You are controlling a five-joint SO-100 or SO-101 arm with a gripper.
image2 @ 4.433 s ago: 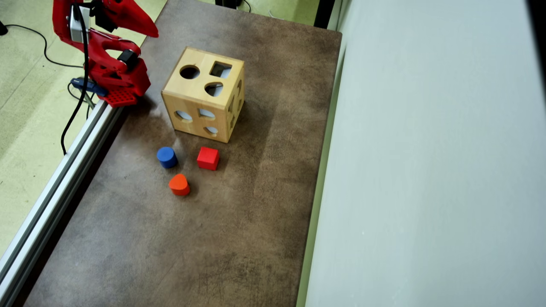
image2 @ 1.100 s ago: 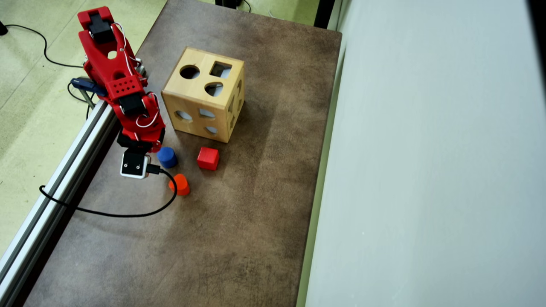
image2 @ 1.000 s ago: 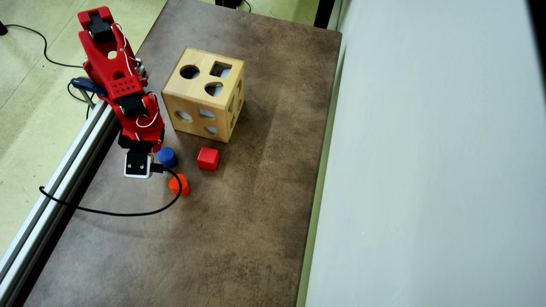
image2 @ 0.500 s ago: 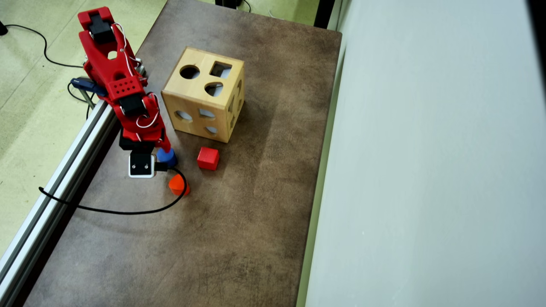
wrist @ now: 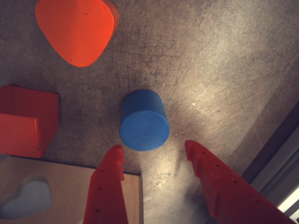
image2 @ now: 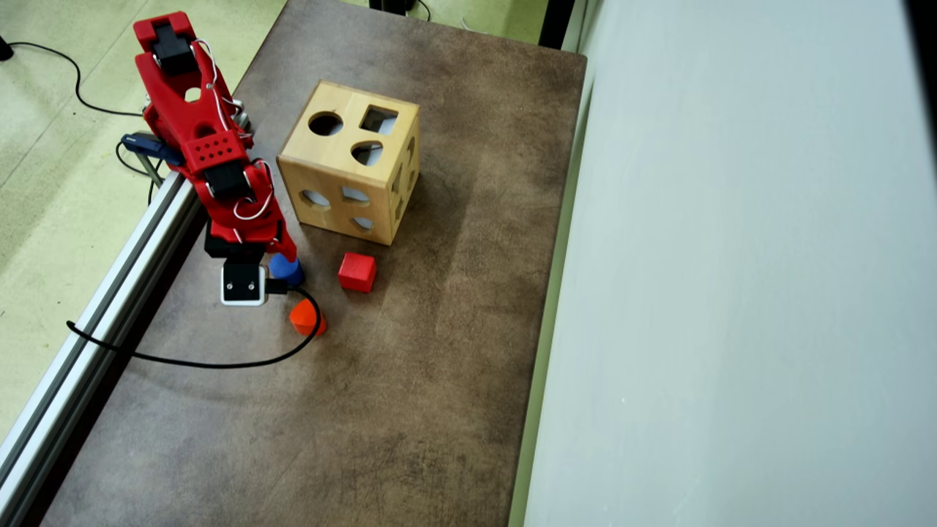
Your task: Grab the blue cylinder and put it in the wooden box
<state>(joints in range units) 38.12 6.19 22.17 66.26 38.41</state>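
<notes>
The blue cylinder (wrist: 144,121) stands upright on the brown table, its flat round top facing the wrist camera. My red gripper (wrist: 154,149) is open just above it, one fingertip at the cylinder's lower left edge and the other apart to its right, with nothing held. In the overhead view the arm's head covers a small part of the blue cylinder (image2: 290,271), and the gripper itself is hidden under the arm. The wooden box (image2: 350,162) stands just beyond, with round, square and rounded cut-outs in its top; its corner shows in the wrist view (wrist: 60,186).
A red cube (image2: 357,271) lies right of the cylinder and an orange rounded block (image2: 303,318) sits in front of it. A black cable (image2: 190,361) loops over the table. An aluminium rail (image2: 102,315) runs along the left edge, a pale wall along the right.
From its folded pose at the back left the arm has reached out over the blocks, then shifted slightly right until its head covers part of the blue cylinder.
</notes>
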